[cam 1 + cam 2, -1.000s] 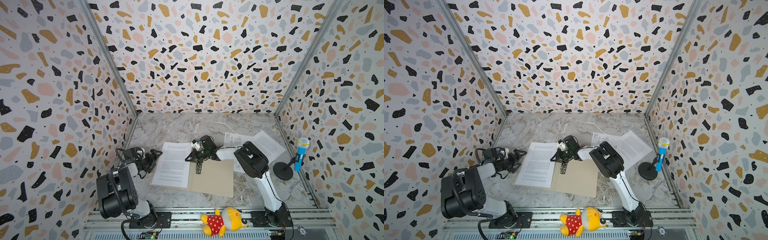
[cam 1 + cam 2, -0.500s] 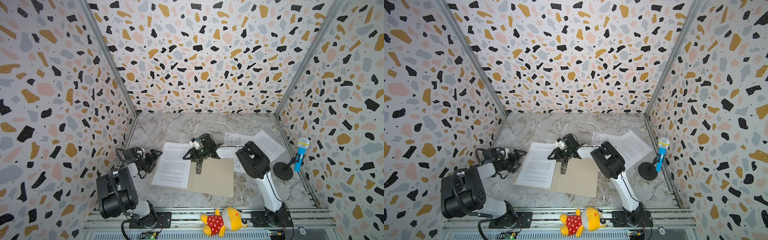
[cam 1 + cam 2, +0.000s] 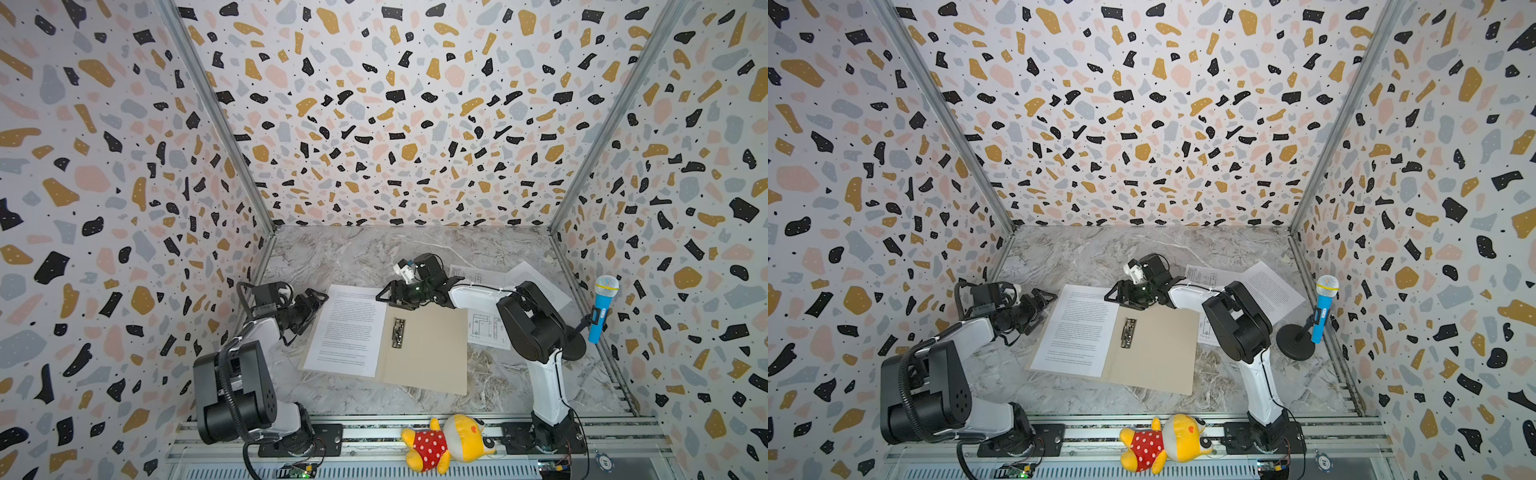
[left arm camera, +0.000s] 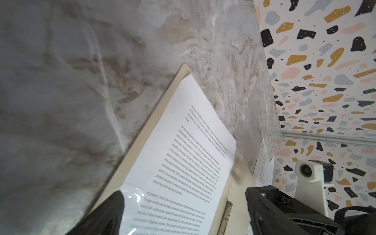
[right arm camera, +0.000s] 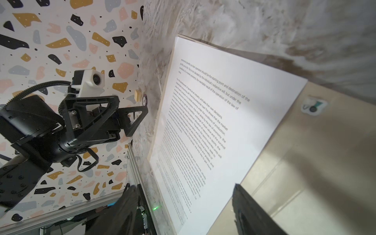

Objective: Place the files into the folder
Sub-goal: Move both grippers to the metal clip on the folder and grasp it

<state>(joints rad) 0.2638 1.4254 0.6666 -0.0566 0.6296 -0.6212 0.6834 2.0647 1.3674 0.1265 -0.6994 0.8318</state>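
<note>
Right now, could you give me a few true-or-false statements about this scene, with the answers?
1. A white printed text sheet lies on the open tan cardboard folder. True.
2. The blue toy microphone lies flat on the folder. False: it sits in its black stand near the right wall.
3. The right hand is clamped on a sheet. False: it is open, holding nothing.
4. A white line-drawing sheet and a second white text sheet lie on the grey marble table, not in the folder. True.
</note>
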